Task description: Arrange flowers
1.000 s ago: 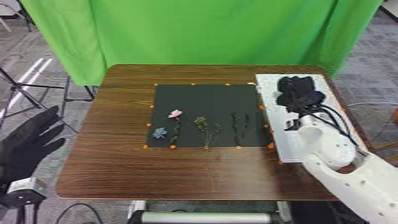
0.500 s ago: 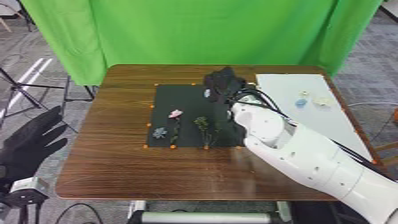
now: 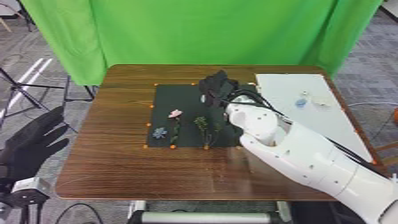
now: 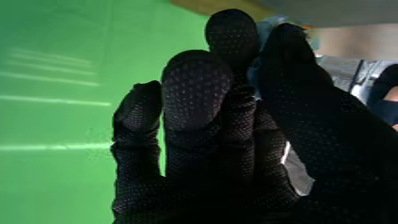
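In the head view, my right hand (image 3: 216, 89) is over the upper right of the black mat (image 3: 175, 96), a pale flower (image 3: 203, 98) at its fingers. The right wrist view has my right hand (image 4: 197, 92) pinching this light-blue flower (image 4: 269, 25) between thumb and finger, which partly cover it. A pink flower (image 3: 175, 113) on a dark stem, a blue-grey flower (image 3: 160, 132) and a green sprig (image 3: 202, 122) lie on the mat. My right arm covers the mat's right part. At the left edge, my left hand (image 3: 31, 145) stands off the table, fingers straight.
On the brown table (image 3: 107, 170), a white board (image 3: 289, 85) lies at the right with a blue flower (image 3: 300, 103), a cream flower (image 3: 322, 102) and a small pale one (image 3: 305, 93). Behind the table hangs a green curtain (image 3: 222, 35).
From above the white board, my right hand has swung left over the black mat, bringing the pale flower along, then shifted slightly farther left. My left hand has kept still.
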`<state>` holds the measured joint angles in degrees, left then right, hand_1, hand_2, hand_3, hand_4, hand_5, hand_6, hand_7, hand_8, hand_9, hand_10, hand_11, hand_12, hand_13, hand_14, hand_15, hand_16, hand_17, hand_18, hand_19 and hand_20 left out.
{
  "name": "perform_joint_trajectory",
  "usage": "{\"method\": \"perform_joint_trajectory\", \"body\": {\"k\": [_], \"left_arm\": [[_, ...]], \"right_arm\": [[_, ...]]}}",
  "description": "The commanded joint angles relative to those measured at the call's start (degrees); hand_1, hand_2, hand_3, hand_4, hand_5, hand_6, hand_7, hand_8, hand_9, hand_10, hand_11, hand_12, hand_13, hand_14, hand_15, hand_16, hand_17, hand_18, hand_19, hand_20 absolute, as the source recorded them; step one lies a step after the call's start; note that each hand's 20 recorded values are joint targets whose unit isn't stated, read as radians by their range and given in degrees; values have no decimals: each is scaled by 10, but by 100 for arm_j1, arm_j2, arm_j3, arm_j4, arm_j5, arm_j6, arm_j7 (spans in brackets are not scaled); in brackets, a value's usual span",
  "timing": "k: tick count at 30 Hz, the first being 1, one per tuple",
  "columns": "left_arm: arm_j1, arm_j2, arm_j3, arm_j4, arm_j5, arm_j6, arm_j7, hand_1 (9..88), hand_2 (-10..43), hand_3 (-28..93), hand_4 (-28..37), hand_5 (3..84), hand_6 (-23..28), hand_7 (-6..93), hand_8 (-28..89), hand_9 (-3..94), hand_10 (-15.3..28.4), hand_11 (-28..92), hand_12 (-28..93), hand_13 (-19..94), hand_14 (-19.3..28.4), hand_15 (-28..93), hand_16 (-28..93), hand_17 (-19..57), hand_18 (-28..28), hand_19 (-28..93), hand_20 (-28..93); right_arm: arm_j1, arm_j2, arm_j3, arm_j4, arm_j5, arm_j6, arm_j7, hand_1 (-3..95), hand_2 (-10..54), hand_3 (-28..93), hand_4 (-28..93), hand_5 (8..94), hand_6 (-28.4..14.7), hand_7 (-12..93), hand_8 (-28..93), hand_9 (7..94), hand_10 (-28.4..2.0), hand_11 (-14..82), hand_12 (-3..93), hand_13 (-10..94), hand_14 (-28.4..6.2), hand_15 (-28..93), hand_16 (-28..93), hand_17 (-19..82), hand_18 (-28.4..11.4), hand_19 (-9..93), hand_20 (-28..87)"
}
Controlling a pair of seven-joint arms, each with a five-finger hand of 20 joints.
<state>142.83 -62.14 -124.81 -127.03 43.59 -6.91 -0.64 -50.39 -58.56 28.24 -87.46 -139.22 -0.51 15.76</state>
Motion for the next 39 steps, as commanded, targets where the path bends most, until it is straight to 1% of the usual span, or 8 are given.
{"method": "perform_joint_trajectory", "body": {"k": [1, 4, 10, 12, 16, 23, 35, 39], "left_arm": [[1, 25, 13, -5, -10, 15, -66, 234, -56, 678, -283, 208, 6, 160, -83, 157, 79, 60, 234, 112, 106, 81, 110, -135, 177, 322, 98], [1, 28, 17, 3, -13, 12, -64, 232, -55, 679, -283, 208, 6, 160, -83, 157, 80, 60, 234, 113, 106, 81, 110, -135, 177, 323, 98], [6, 36, 12, 8, -17, 2, -75, 232, -54, 679, -283, 209, 6, 160, -83, 158, 81, 61, 233, 113, 107, 82, 110, -135, 177, 323, 98], [-30, 69, 28, 31, -27, -12, -94, 232, -53, 679, -283, 209, 6, 161, -83, 158, 81, 60, 233, 113, 107, 83, 110, -136, 177, 324, 98], [-37, 84, 40, 39, -31, -7, -87, 231, -52, 679, -283, 208, 6, 161, -84, 159, 81, 60, 233, 113, 107, 83, 109, -135, 177, 324, 98], [-38, 90, 35, 43, -33, -5, -95, 231, -51, 680, -283, 208, 6, 160, -84, 159, 82, 61, 233, 114, 107, 84, 108, -135, 177, 324, 98], [-27, 76, 34, 37, -27, 9, -103, 231, -50, 682, -283, 208, 5, 164, -85, 160, 83, 62, 230, 114, 107, 85, 108, -135, 177, 324, 97], [-57, 95, 44, 55, -33, 13, -115, 231, -48, 681, -283, 208, 5, 163, -85, 160, 82, 63, 230, 114, 107, 85, 107, -135, 177, 324, 97]], "right_arm": [[-203, -39, 101, -253, 220, -186, -266, 454, -95, 849, -274, 697, 34, 512, -34, 869, -48, 151, 490, 757, -22, 583, 396, 257, -189, 774, 548], [-283, 10, 156, -391, 302, -266, -306, 447, -95, 847, -277, 697, 33, 511, -34, 868, -50, 152, 491, 755, -25, 590, 385, 253, -190, 774, 550], [-291, -49, 176, -320, 323, -420, -412, 432, -95, 837, -274, 678, 32, 508, -21, 850, -51, 164, 484, 736, -31, 622, 331, 243, -192, 769, 554], [-284, -67, 168, -313, 368, -469, -358, 422, -95, 838, -276, 665, 34, 505, -12, 839, -53, 170, 485, 730, -32, 628, 326, 239, -192, 767, 554], [-280, -111, 150, -299, 287, -530, -285, 399, -95, 827, -281, 642, 31, 484, -11, 799, -63, 239, 428, 713, -34, 639, 314, 230, -194, 763, 558], [-283, -137, 196, -247, 260, -614, -193, 374, -95, 815, -282, 616, 24, 473, -20, 754, -71, 284, 385, 688, -34, 641, 313, 215, -193, 755, 557], [-267, -169, 234, -226, 58, -831, -108, 348, -95, 833, -283, 592, 26, 435, -24, 734, -74, 310, 351, 661, -36, 644, 312, 196, -195, 746, 558], [-272, -165, 236, -225, 51, -854, -96, 340, -95, 840, -283, 583, 26, 424, -28, 732, -75, 320, 340, 650, -35, 647, 310, 192, -195, 744, 558]]}}
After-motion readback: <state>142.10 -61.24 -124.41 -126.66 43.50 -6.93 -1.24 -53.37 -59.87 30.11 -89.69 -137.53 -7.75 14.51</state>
